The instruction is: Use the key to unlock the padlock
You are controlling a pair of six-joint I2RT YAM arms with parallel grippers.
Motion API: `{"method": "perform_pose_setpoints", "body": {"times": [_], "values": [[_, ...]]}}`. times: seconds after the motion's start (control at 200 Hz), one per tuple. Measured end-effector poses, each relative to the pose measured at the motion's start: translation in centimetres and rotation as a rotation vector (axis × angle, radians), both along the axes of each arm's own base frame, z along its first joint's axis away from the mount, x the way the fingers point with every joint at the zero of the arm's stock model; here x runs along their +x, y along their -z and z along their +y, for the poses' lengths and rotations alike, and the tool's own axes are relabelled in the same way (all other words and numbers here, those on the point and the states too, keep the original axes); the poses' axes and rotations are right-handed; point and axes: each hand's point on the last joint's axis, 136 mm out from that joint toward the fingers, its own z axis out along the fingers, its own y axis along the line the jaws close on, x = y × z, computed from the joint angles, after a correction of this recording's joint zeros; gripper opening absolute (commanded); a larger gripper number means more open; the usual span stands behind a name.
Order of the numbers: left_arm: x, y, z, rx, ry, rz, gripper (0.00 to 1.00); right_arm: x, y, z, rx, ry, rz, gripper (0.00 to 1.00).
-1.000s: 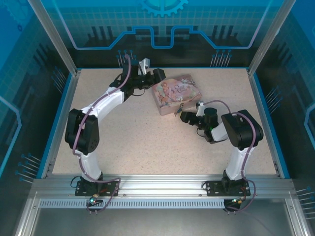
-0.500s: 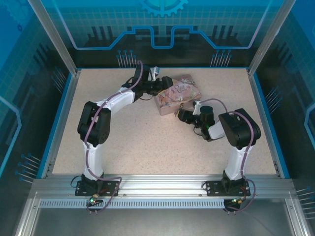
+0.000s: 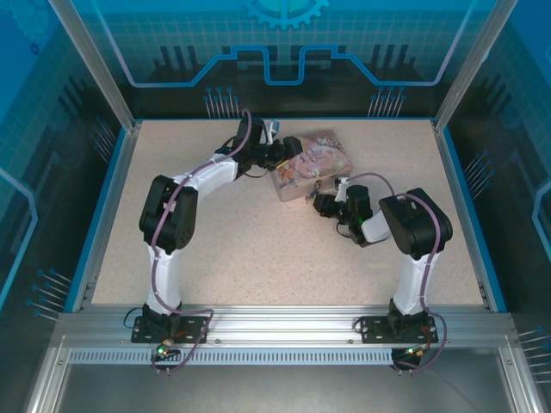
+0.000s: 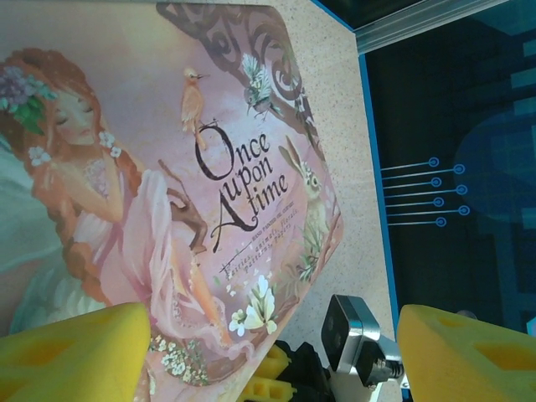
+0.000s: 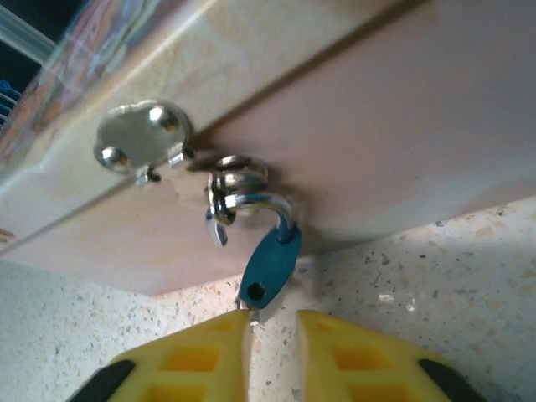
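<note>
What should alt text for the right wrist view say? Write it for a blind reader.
A small blue padlock hangs by its silver shackle from a metal loop on the front of a pink box, empty shackle hole facing the camera. Just below it sits the right gripper, yellow jaws nearly closed, above the speckled table.

I see a speckled beige tabletop (image 3: 241,249) with a blue rim (image 3: 104,215). Aluminium posts (image 3: 93,64) frame it. Blue circuit-print panels (image 3: 344,34) stand behind.

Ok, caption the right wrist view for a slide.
Right gripper, fingers nearly closed, sits just below the blue padlock hanging from the hasp of the box.
</note>
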Motion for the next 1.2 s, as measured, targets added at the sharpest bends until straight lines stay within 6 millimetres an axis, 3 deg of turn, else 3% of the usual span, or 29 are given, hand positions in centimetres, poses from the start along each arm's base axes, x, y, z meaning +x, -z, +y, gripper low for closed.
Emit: {"method": "perform_pose_setpoints", "body": {"times": [0.165, 0.33, 0.405, 0.575, 0.74, 0.945, 1.201], "values": [[0.0, 0.7, 0.0, 0.005, 0.0, 0.011, 0.78, -0.1, 0.3, -0.1, 0.005, 0.003, 0.018, 0.08], [0.1, 1.0, 0.0, 0.007, -0.001, 0.015, 0.78, 0.0, -0.2, -0.2, 0.018, -0.003, -0.002, 0.33], [0.1, 1.0, 0.0, 0.008, -0.003, 0.015, 0.78, -0.1, -0.5, -0.2, 0.012, -0.011, -0.019, 0.37], [0.1, 1.0, 0.0, 0.009, -0.003, 0.015, 0.78, -0.1, -0.7, -0.1, 0.012, -0.018, -0.025, 0.37], [0.1, 1.0, 0.0, 0.009, -0.003, 0.015, 0.78, 0.6, -0.6, 0.1, 0.014, -0.018, -0.031, 0.33], [0.1, 1.0, 0.0, 0.009, -0.003, 0.015, 0.78, 0.9, -0.1, 0.3, 0.025, -0.011, -0.012, 0.12], [0.1, 1.0, 0.0, 0.009, -0.003, 0.015, 0.78, 0.8, -0.2, 0.1, 0.063, 0.002, -0.003, 0.03]]}}
